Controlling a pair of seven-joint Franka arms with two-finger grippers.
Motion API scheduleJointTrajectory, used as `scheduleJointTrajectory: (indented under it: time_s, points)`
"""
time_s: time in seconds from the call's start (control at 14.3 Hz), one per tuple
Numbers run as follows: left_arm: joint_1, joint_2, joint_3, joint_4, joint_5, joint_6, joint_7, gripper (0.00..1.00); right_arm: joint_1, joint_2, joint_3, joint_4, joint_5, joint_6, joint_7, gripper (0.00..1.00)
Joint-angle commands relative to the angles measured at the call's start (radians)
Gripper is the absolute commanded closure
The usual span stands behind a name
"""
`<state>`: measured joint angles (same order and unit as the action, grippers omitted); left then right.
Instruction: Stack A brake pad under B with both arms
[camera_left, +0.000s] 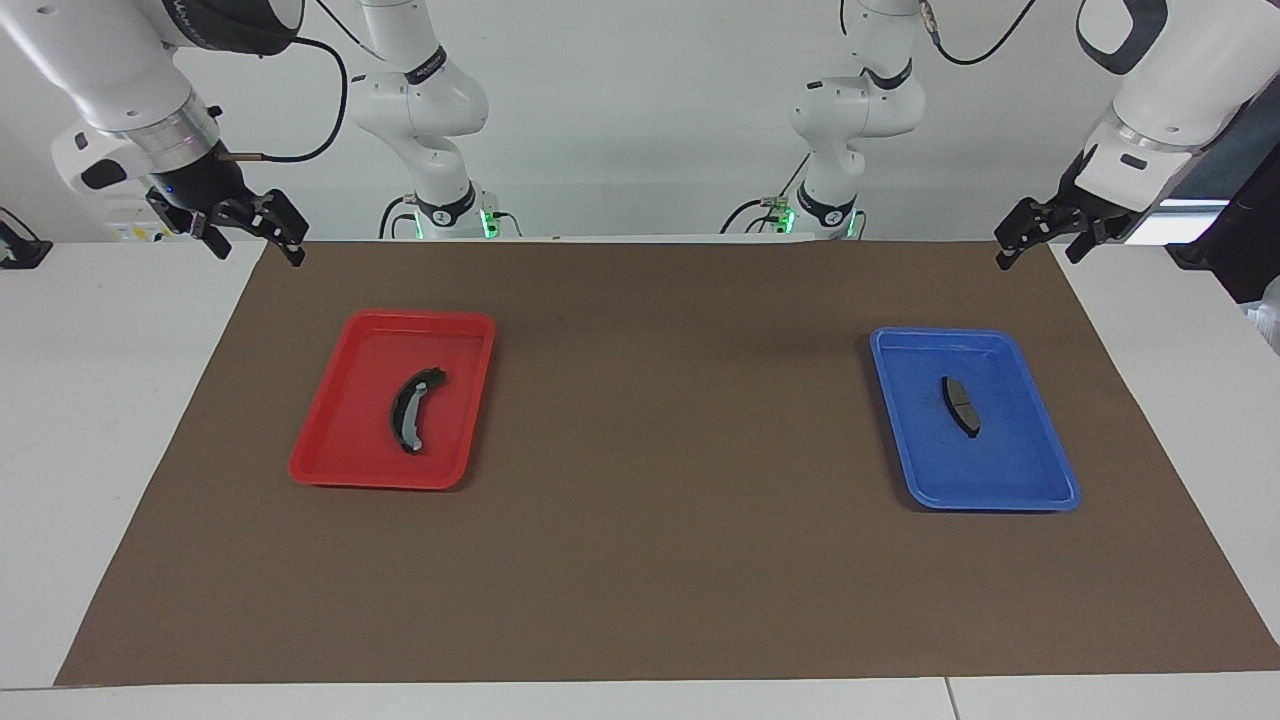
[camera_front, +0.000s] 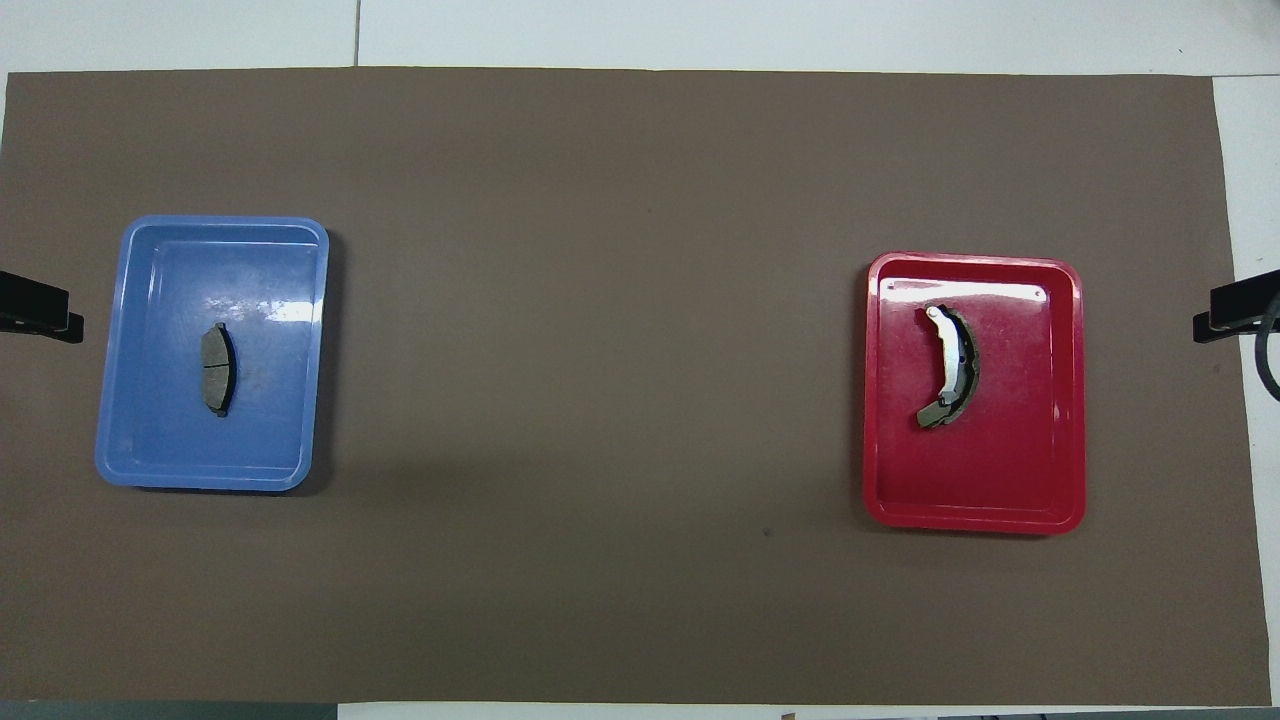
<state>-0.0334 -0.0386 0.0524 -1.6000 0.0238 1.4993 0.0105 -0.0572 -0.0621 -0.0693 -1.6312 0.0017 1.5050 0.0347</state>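
Hovering with jaws apart and empty, the left gripper (camera_left: 1035, 238) hangs over the mat's (camera_left: 660, 560) corner, at about 1 o'clock from the blue tray (camera_left: 1050, 480) in the facing view; the right gripper (camera_left: 250, 232), also apart and empty, sits at 11 o'clock from the red tray (camera_left: 320, 460). To start well, the left should drop squarely over the A brake pad (camera_left: 961, 405) in the blue tray and pinch across its narrow width, while B (camera_left: 410, 411) waits in the red tray for the right
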Motion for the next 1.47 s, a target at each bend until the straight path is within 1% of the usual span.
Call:
scheduleJointTrajectory:
  time_s: [0.0, 0.14, 0.21, 0.28, 0.42, 0.56, 0.63, 0.77, 0.91, 0.98, 1.05, 1.19, 1.33, 1.4]
  points:
    - [-0.005, -0.01, 0.001, -0.014, 0.008, -0.002, -0.012, 0.0, 0.0, -0.005, 0.0, -0.005, 0.003, 0.014, -0.024, 0.0]
    - [-0.005, -0.011, 0.001, -0.026, 0.008, 0.039, -0.006, 0.0, 0.002, -0.004, 0.005, -0.007, 0.003, 0.021, -0.021, 0.0]
    - [0.0, -0.015, 0.001, -0.049, 0.008, 0.085, 0.002, 0.04, 0.004, -0.004, 0.006, -0.012, 0.006, 0.033, -0.019, 0.0]
    - [0.003, -0.03, 0.001, -0.076, 0.008, 0.111, 0.005, 0.05, 0.007, -0.008, 0.006, -0.025, 0.008, 0.05, -0.021, 0.0]
    - [0.013, -0.052, 0.003, -0.18, 0.008, 0.226, 0.005, 0.05, 0.008, -0.019, 0.01, -0.058, 0.011, 0.063, -0.021, 0.0]
    - [0.013, -0.041, 0.001, -0.262, 0.008, 0.332, 0.005, 0.05, 0.034, -0.025, 0.016, -0.09, 0.012, 0.107, -0.015, 0.0]
    - [0.013, -0.034, 0.003, -0.299, 0.008, 0.393, 0.006, 0.05, 0.048, -0.028, 0.016, -0.126, 0.012, 0.144, -0.012, 0.0]
    - [0.023, 0.002, 0.001, -0.377, 0.008, 0.516, 0.006, 0.05, 0.074, -0.044, 0.016, -0.244, 0.017, 0.28, -0.009, 0.0]
    - [0.033, 0.052, 0.003, -0.419, 0.008, 0.584, 0.026, 0.06, 0.08, -0.039, 0.016, -0.338, 0.017, 0.387, 0.007, 0.0]
    - [0.049, 0.08, 0.003, -0.44, 0.008, 0.617, 0.042, 0.07, 0.076, -0.027, 0.016, -0.363, 0.018, 0.426, 0.005, 0.0]
    - [0.052, 0.104, 0.003, -0.463, 0.008, 0.657, 0.055, 0.07, 0.076, -0.001, 0.016, -0.389, 0.02, 0.455, 0.008, 0.0]
    - [0.075, 0.147, 0.001, -0.52, 0.008, 0.76, 0.063, 0.08, 0.083, 0.047, 0.016, -0.473, 0.02, 0.591, 0.008, 0.0]
    - [0.076, 0.189, 0.003, -0.557, 0.008, 0.843, 0.063, 0.12, 0.089, 0.096, 0.017, -0.531, 0.021, 0.711, 0.008, 0.0]
    - [0.078, 0.203, 0.003, -0.58, 0.008, 0.879, 0.065, 0.14, 0.111, 0.113, 0.017, -0.562, 0.021, 0.781, 0.008, 0.0]
